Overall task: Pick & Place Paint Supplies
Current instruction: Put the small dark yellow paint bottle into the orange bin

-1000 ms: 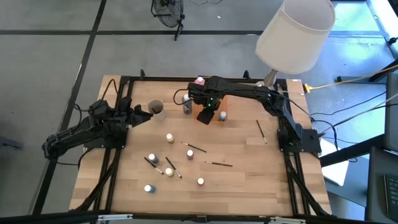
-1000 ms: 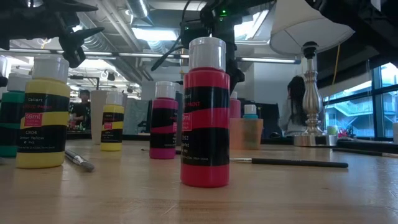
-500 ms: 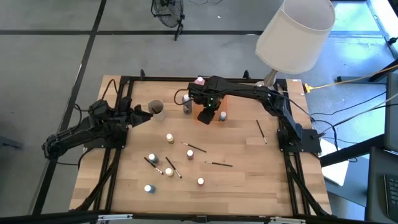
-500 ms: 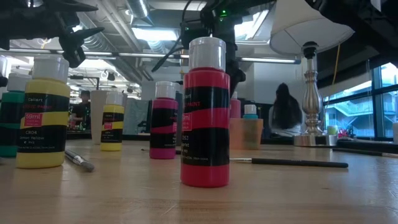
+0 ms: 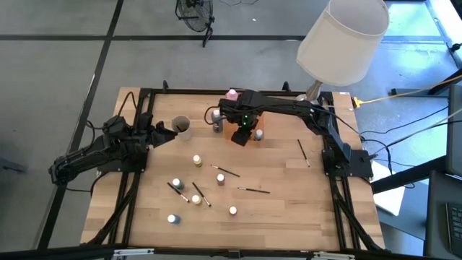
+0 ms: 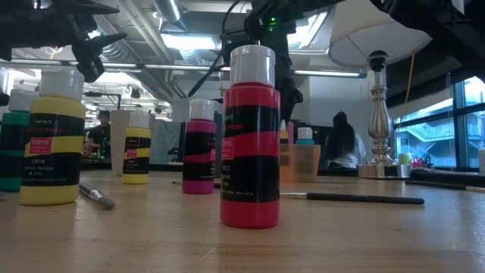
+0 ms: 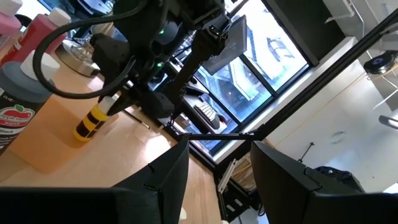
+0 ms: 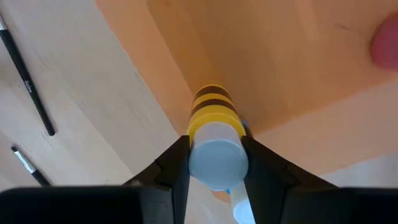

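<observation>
My right gripper (image 5: 243, 135) reaches over the table's far middle, shut on a yellow-and-black bottle (image 8: 213, 111) with a white cap, above an orange container (image 5: 259, 116). A blue-capped bottle (image 5: 258, 134) stands beside it, with a dark bottle (image 5: 217, 124) and a pink bottle (image 5: 231, 94) close by. Several small capped bottles (image 5: 196, 159) stand on the wood and thin dark brushes (image 5: 227, 171) lie flat among them. My left gripper (image 5: 172, 130) waits open at the left, near a cup (image 5: 181, 126). My right gripper pinches the yellow bottle at its cap end (image 8: 214, 163), one finger (image 8: 176, 163) on each side of the white cap, coming from above and pointing down. The bottle (image 7: 90, 121) hangs tilted below the fingers over the orange container (image 7: 43, 143); whether its base touches, I cannot tell.
A big white-shaded lamp (image 5: 343, 40) stands at the far right corner. Another brush (image 5: 304, 152) lies on the right part of the table. In the low view a red bottle (image 6: 250, 136) and a yellow bottle (image 6: 51, 140) stand near the front. A person (image 6: 339, 140) is in the room behind.
My right gripper has moved a little toward the table's right edge with the yellow bottle, which now shows beside the red bottle in the low view. The person in the room behind has moved.
</observation>
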